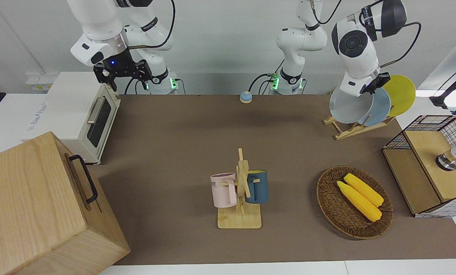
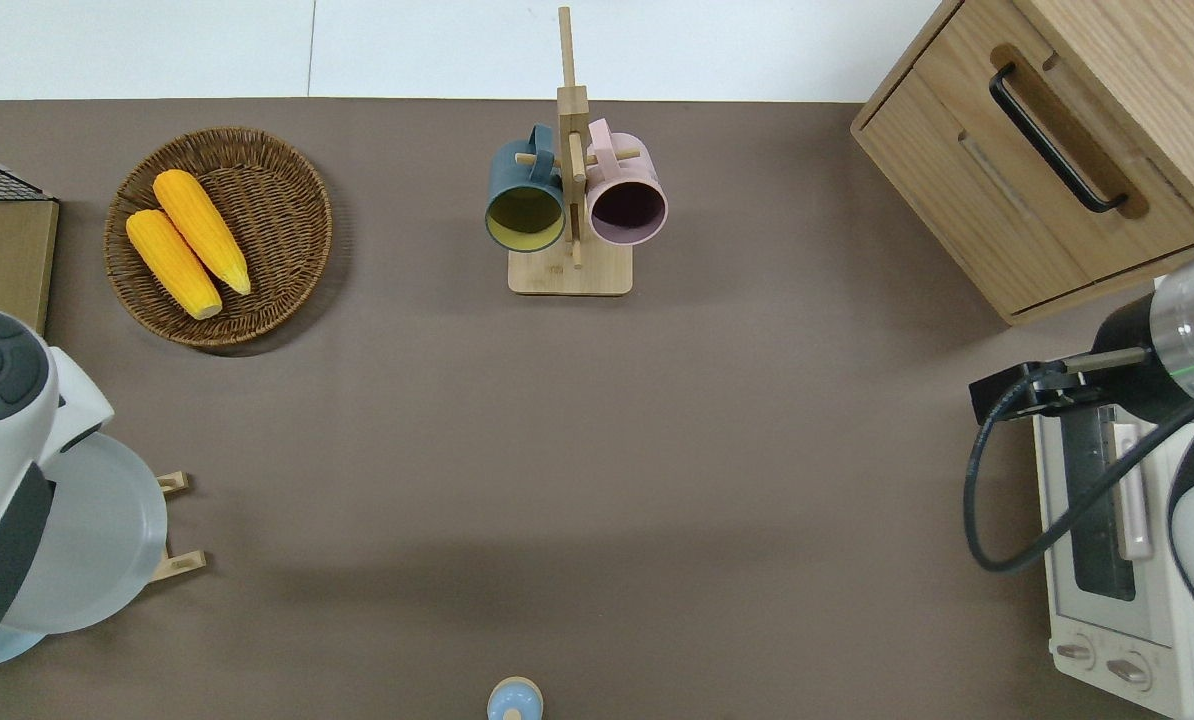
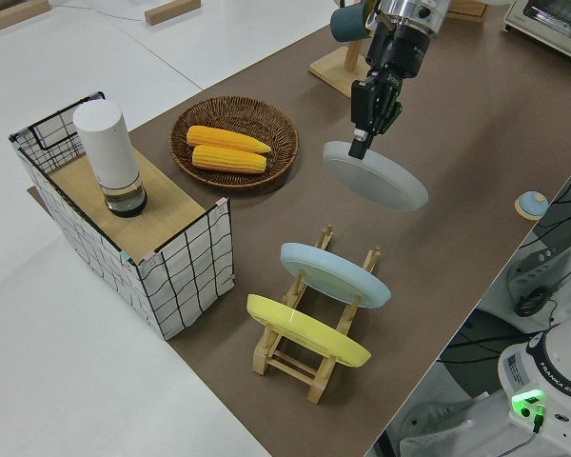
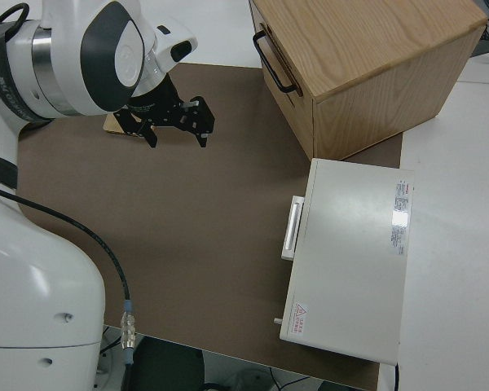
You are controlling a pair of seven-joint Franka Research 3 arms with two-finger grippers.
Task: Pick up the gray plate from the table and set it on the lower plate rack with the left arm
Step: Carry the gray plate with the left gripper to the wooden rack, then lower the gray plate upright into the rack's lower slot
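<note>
1. The round pale gray plate (image 3: 376,176) is held in the air by its rim, tilted, over the end of the slanted light-wood plate rack (image 3: 316,333) that points toward the middle of the table.
2. The black two-finger gripper of the left arm (image 3: 364,127) is clamped on the plate's upper edge, so the plate hangs below the jaws and slopes down away from them.
3. The relation that matters: the rack's empty slots lie under the plate, and the light blue plate (image 3: 335,274) is seated in the next slot, with the yellow plate (image 3: 307,330) after it.
4. The gray plate's face is judged roughly parallel to the blue one's, so a lowering into the free pegs seems called for.
5. The brown matte table (image 1: 174,133) is not touched by the gray plate.
6. The right arm's gripper (image 4: 175,118) is parked, its fingers spread apart.
</note>
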